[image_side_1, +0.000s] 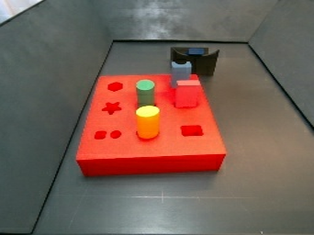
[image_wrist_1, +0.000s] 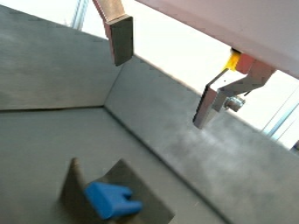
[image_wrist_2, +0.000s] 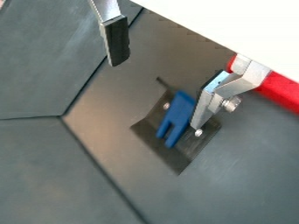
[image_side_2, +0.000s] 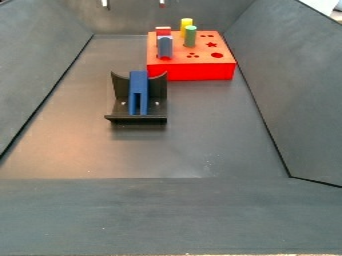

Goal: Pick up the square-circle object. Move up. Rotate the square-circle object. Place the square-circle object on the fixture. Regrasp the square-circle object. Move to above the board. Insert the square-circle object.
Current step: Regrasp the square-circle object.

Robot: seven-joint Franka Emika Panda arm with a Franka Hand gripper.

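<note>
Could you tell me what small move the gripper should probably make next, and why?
Probably descend toward the fixture to regrasp. The square-circle object already rests on the fixture, apart from the open gripper. In both wrist views the fingers are spread wide with nothing between them, above the piece. The board still has holes free, so insertion remains.

Sq-circle obj (image_side_2: 138, 89) on fixture (image_side_2: 119, 112), gripper (image_wrist_2: 163, 77) above, board (image_side_2: 211, 68) apart.

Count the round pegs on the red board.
2, both on the board: the green peg and the yellow peg beside it. None seems hidden. The open gripper hangs over the fixture.
</note>
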